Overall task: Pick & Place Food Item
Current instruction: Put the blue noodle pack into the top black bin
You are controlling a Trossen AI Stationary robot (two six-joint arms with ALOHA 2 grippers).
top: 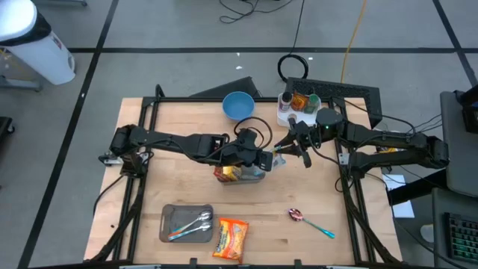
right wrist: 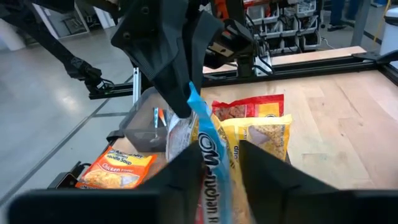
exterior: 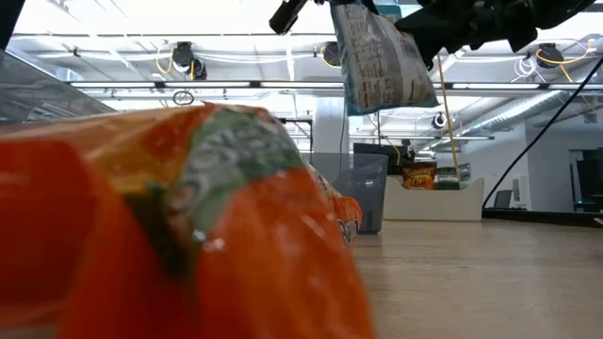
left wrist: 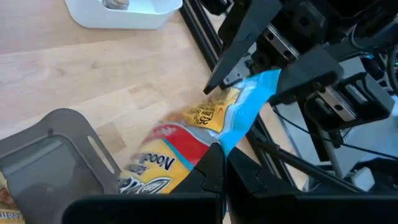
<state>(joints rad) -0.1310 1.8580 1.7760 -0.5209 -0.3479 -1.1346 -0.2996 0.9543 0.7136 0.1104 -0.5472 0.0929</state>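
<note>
A yellow, red and blue noodle packet hangs in the air over the middle of the table, between my two grippers. My left gripper reaches in from the table's left and is shut on the packet's blue sealed edge. My right gripper comes from the right, its fingers closing on the same edge at the other end. Below them, red and yellow packets stand in a grey bin on the table. My left gripper pinches the packet's blue sealed edge between its two fingers, slanting down from the table's left. The packet is lifted clear and hangs below that edge. My right gripper has the far end of the same blue edge between its two fingers, coming nearly level from the table's right. In its own wrist view the edge runs back between the fingers. The packet hangs clear of the table.
Near the front edge lie a grey tray with spoons and an orange soup packet; a pink and teal spoon lies to their right. At the back stand a blue bowl and a white bin of items.
</note>
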